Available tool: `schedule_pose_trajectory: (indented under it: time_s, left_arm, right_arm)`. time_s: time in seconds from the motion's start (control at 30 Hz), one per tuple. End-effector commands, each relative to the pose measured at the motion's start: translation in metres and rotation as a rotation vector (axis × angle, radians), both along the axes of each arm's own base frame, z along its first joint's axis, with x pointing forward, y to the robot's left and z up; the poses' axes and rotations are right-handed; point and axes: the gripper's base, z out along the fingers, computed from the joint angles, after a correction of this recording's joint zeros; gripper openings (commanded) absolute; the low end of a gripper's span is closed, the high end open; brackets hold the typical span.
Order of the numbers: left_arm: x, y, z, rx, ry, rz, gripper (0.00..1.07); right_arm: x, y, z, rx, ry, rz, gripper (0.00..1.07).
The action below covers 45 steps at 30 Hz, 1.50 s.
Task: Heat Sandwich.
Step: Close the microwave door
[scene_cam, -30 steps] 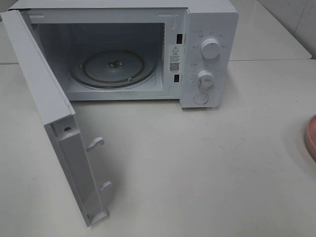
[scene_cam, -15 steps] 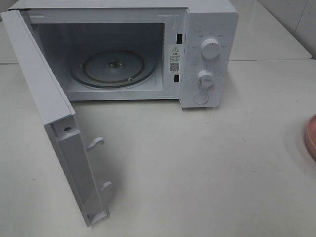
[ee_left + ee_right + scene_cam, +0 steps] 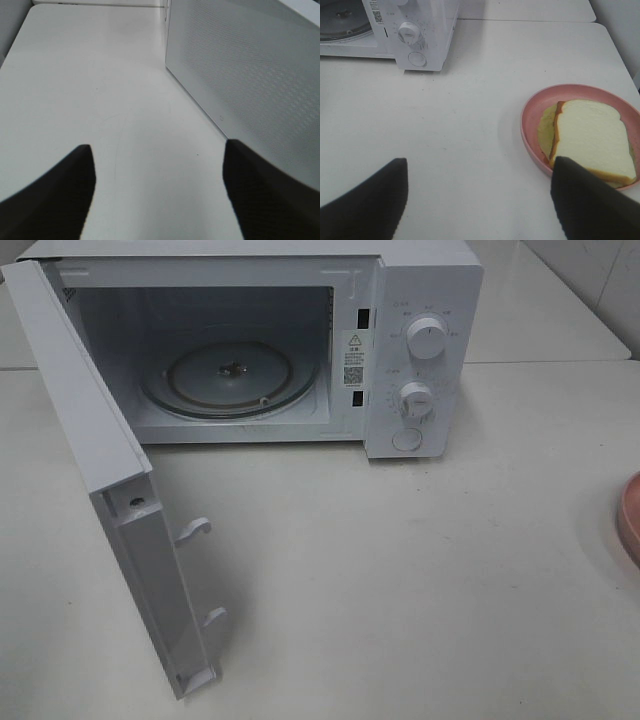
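We had the microwave (image 3: 250, 340) standing at the far side of the white surface (image 3: 420, 570), its door (image 3: 110, 480) swung wide toward the near left edge, which left the cavity and the glass turntable (image 3: 232, 378) exposed and bare, ready, as we judged it, to receive food. The sandwich (image 3: 592, 140) lay on the pink plate (image 3: 532, 107) near the right edge of the surface, well apart from the microwave; in the high view only a sliver of that plate's rim showed at the right border, and the sandwich itself was out of that picture. Our right hand (image 3: 477, 200) hung over the bare surface just beside the plate, its two dark fingers spread wide with nothing between them; one fingertip (image 3: 590, 200) overlapped the plate's near rim in the wrist view, though we could not tell whether it touched. We read that placement as a lineup for taking the plate or the sandwich. Our left hand (image 3: 157, 192) sat low beside the outer face of the open door, fingers parted and gripping nothing, probably kept there because the door would need closing later. The sandwich had not yet been lifted, so we judged the loading step still ahead.
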Motion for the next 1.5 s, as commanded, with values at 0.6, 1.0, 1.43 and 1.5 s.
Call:
schedule_pose_trajectory:
  time_s: [0.6,1.0,1.43,1.5]
  left_arm:
    - [0.088,0.006,-0.036,-0.007,-0.057,0.056,0.0]
    - [0.123,0.011,-0.069,0.04,-0.264,0.084,0.0]
    - [0.171,-0.003,-0.115,0.05,-0.299,-0.075,0.0]
    - [0.173,-0.005,-0.117,0.046,-0.292,-0.094,0.0]
  right_arm:
    - [-0.004,0.0,0.0,0.004,-0.032,-0.009,0.76]
    - [-0.004,0.0,0.0,0.004,-0.032,-0.009,0.76]
    - [-0.004,0.0,0.0,0.004,-0.032,-0.009,0.76]
    - [-0.004,0.0,0.0,0.004,-0.032,-0.009,0.76]
